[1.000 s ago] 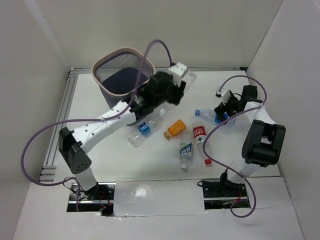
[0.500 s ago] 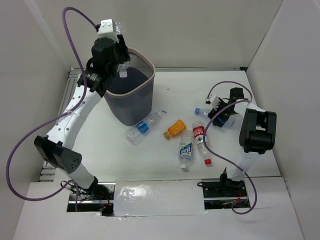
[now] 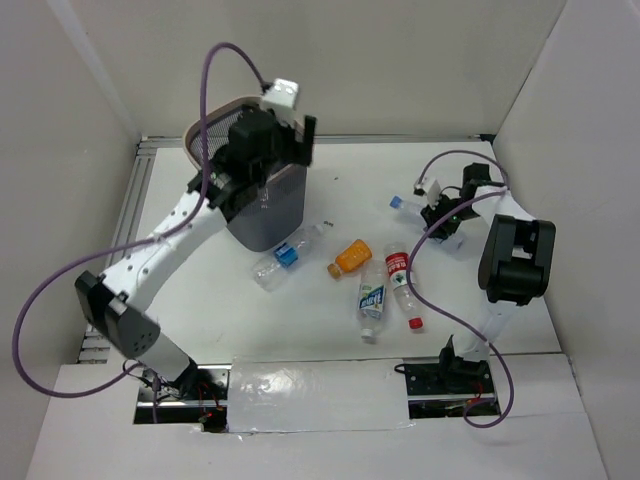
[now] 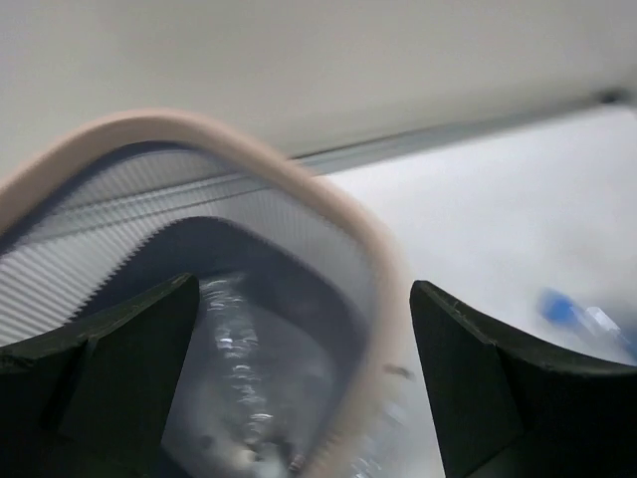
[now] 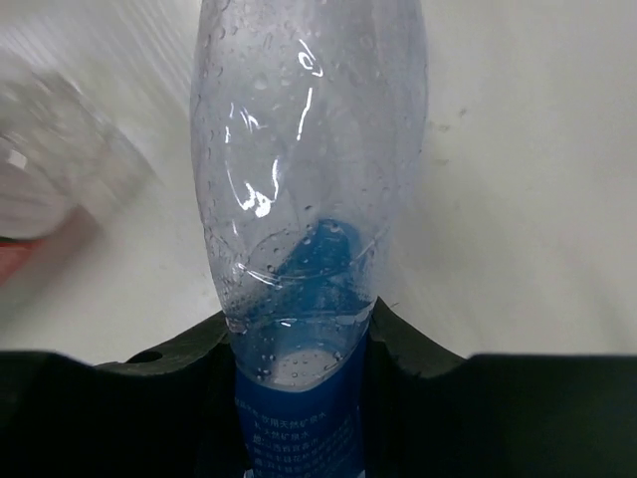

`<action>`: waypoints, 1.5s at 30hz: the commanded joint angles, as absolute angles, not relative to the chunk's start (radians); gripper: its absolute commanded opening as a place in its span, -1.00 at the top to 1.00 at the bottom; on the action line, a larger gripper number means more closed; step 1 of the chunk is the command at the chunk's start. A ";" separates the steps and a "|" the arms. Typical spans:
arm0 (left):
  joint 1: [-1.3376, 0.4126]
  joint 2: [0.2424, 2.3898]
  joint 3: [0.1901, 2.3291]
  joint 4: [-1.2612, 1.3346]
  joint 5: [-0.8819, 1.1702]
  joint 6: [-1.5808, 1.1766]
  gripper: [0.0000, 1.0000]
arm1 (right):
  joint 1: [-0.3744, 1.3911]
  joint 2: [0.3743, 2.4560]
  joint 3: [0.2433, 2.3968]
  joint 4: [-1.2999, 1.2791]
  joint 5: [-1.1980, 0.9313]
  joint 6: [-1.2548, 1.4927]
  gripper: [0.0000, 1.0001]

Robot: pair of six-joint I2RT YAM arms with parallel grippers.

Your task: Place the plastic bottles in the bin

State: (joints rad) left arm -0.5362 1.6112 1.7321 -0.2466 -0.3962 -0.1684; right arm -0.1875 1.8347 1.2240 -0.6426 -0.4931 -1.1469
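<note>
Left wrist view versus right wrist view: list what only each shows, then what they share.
Only left wrist: the bin with its pale rim, a clear bottle inside it, and the left hand open, holding nothing. Only right wrist: the right hand closed on a blue-labelled bottle, with a blurred bottle to its left. Both: the white table.

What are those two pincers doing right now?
Left pincer: open, above the bin.
Right pincer: closed on a clear bottle with a blue label.
</note>
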 commanded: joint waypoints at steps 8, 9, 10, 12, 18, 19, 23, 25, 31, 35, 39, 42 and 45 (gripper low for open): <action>-0.834 1.158 1.188 -0.204 -0.067 -0.026 -0.99 | -0.055 1.681 1.764 -0.582 -0.960 -0.633 0.45; -0.844 1.144 1.148 -0.216 -0.083 -0.037 -0.99 | -0.035 1.681 1.788 -0.442 -0.975 -0.561 0.45; -0.844 1.128 1.070 -0.216 -0.107 -0.046 -0.99 | 0.009 1.681 1.814 -0.373 -0.988 -0.429 0.45; -0.844 1.089 1.008 -0.207 -0.123 -0.046 -0.99 | 0.053 1.719 1.900 -0.167 -0.999 -0.284 0.45; -0.853 1.114 0.885 -0.158 -0.235 -0.025 -0.99 | 0.283 1.894 2.155 0.112 -0.984 0.093 0.45; -0.862 1.114 0.873 -0.140 -0.254 -0.025 -0.99 | 0.313 1.911 2.175 0.130 -0.983 0.109 0.45; -0.862 1.161 0.838 -0.072 -0.318 -0.015 -0.99 | 0.422 2.026 2.285 0.175 -0.959 0.215 0.40; -0.862 1.190 0.838 -0.061 -0.330 -0.002 -0.99 | 0.468 2.091 2.333 0.175 -0.936 0.245 0.40; -0.862 1.304 0.857 -0.071 -0.385 -0.002 -0.99 | 0.551 2.137 2.333 0.085 -0.879 0.225 -0.85; -0.862 1.377 0.847 -0.060 -0.451 -0.002 -0.99 | 0.508 2.125 2.365 0.013 -0.774 0.209 -1.00; -0.862 1.453 0.847 -0.014 -0.503 0.008 -0.99 | 0.370 2.054 2.344 -0.052 -0.755 0.230 -1.00; -0.862 1.552 0.857 0.006 -0.541 0.008 -0.99 | 0.289 1.955 2.215 -0.118 -0.810 0.207 -1.00; -0.862 1.629 0.881 0.025 -0.632 -0.005 -0.99 | 0.198 1.817 2.025 -0.214 -0.869 0.091 -1.00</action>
